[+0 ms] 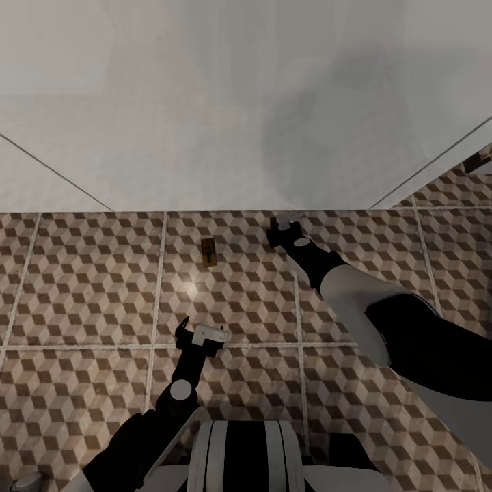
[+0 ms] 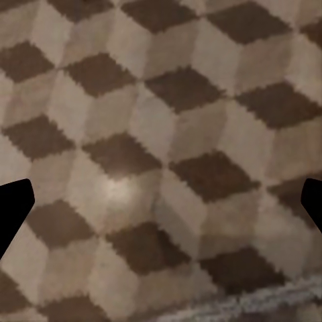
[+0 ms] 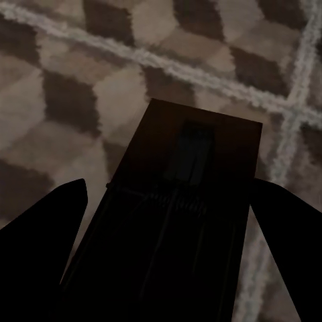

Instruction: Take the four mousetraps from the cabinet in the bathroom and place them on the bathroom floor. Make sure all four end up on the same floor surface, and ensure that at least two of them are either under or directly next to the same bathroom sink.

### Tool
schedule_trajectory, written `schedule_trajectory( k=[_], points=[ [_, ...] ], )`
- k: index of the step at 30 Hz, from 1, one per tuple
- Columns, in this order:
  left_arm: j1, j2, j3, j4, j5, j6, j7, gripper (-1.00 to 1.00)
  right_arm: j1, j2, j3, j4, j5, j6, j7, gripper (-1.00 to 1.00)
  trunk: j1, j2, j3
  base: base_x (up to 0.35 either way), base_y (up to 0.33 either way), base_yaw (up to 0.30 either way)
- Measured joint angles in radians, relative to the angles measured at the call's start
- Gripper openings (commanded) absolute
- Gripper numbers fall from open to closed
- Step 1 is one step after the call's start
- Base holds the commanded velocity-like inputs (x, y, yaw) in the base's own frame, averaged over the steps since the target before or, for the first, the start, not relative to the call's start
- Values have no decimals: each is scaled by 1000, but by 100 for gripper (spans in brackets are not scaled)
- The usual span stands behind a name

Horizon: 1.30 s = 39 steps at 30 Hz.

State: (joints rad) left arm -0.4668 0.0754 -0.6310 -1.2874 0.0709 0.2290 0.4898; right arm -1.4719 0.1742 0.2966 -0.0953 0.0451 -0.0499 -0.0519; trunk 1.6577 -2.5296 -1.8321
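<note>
Mousetrap (image 1: 209, 251) flat on cube-pattern floor (image 1: 82, 287); right end effector (image 3: 168, 255) grips second, shadowed mousetrap (image 3: 181, 201); left end effector (image 1: 198, 333) spread, empty.

We see one mousetrap (image 1: 209, 251) lying on the bathroom floor (image 1: 82, 273), between our left gripper (image 1: 202, 334) and right gripper (image 1: 282, 229).

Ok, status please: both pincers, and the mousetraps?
Left pincer open, empty, over the bathroom floor. Right pincer shut on a mousetrap, low by the wall. Another mousetrap lies on the tiles. Nothing in the way.
</note>
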Motion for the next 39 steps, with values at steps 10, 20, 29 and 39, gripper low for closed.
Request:
schedule_trajectory(
  k=[10, 20, 29, 39],
  points=[
    [0, 4, 0, 1, 0, 0, 0, 100, 0, 0, -1, 0, -1, -1, 0, -100, 0, 0, 0, 0, 0, 0],
    [0, 56, 1, -10, 0, -2, 0, 100, 0, 0, 0, 0, -1, -3, 0, -100, 0, 0, 0, 0, 0, 0],
    [1, 137, 1, -69, 3, -2, 0, 100, 0, 0, 0, 0, -1, -5, 0, -100, 0, 0, 0, 0, 0, 0],
    [1, 160, 3, -80, 4, -3, 0, 100, 0, 0, -1, 1, -1, -15, 0, -100, 0, 0, 0, 0, 0, 0]
  ],
)
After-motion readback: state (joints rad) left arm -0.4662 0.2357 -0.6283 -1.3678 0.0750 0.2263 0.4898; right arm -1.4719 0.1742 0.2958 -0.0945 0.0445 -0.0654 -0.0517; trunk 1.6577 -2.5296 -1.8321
